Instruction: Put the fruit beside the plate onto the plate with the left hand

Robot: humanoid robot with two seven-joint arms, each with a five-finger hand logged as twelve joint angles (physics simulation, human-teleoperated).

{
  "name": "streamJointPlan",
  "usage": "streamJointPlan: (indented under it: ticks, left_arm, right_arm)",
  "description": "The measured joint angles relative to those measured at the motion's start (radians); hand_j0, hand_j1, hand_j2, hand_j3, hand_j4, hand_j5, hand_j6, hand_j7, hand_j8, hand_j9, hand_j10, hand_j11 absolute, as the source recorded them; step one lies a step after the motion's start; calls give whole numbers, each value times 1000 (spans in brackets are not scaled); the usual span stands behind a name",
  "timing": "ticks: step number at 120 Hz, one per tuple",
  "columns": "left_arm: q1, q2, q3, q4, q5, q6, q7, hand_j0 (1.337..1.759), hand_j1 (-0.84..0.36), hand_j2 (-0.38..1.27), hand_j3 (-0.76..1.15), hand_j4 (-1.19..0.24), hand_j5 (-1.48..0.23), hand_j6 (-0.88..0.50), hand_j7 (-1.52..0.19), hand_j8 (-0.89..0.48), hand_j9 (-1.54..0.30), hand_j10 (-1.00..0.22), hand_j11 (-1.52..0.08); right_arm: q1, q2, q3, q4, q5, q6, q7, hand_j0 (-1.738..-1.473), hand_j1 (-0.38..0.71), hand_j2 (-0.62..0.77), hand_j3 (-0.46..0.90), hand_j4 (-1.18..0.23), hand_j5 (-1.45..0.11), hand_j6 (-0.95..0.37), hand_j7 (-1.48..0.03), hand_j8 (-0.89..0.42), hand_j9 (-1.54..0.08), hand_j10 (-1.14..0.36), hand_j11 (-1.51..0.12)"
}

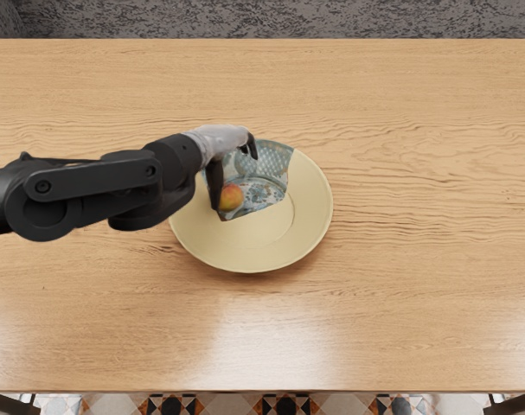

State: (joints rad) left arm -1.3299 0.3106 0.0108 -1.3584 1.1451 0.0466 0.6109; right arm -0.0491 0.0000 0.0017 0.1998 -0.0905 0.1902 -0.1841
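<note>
The fruit (232, 197) lies free on the left part of the plate (310, 220), beside the open left robot hand. If the fruit is knocked, it may roll over the shallow rim onto the counter (418, 112).

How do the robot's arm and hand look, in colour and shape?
Only the left arm shows: thick, rounded, matte black segments with a large round joint bearing a small circular cap. The left hand is light grey with dark fingertips. No cables or markings are visible.
</note>
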Motion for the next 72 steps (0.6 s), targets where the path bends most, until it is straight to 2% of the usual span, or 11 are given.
streamJointPlan:
  ticks: [11,20,41,53,62,72]
  left_arm:
    - [-10,6,-2,2,-20,0,0,1657,140,212,0,-211,-304,-137,-292,-131,-288,-218,-288]
    - [-95,59,-6,-11,-124,-6,0,1658,205,147,0,-146,-210,-95,-202,-91,-199,-151,-199]
    - [-97,256,-96,-147,-341,-96,0,1658,288,63,0,-64,-89,-42,-86,-41,-85,-65,-85]
    - [-46,369,-219,-199,-478,-266,0,1658,312,39,0,-40,-55,-27,-53,-26,-52,-41,-52]
    - [58,458,-329,-216,-609,-380,0,1658,324,28,0,-28,-38,-20,-37,-19,-36,-29,-36]
    - [79,553,-427,-222,-783,-522,0,1658,333,18,0,-20,-26,-15,-24,-14,-24,-20,-24]
  right_arm:
    - [0,0,0,0,0,0,0,-1658,-331,-3,0,-15,-19,-15,-20,-15,-20,-15,-20]
    - [0,0,0,0,0,0,0,-1658,-331,-3,0,-15,-20,-15,-20,-15,-20,-15,-20]
    - [0,0,0,0,0,0,0,-1658,-331,-3,0,-15,-20,-15,-20,-15,-20,-15,-20]
    - [0,0,0,0,0,0,0,-1658,-331,-3,0,-15,-19,-15,-20,-15,-20,-15,-20]
    - [0,0,0,0,0,0,0,-1658,-331,-3,0,-15,-20,-15,-20,-15,-20,-15,-20]
    - [0,0,0,0,0,0,0,-1658,-331,-3,0,-15,-20,-15,-20,-15,-20,-15,-20]
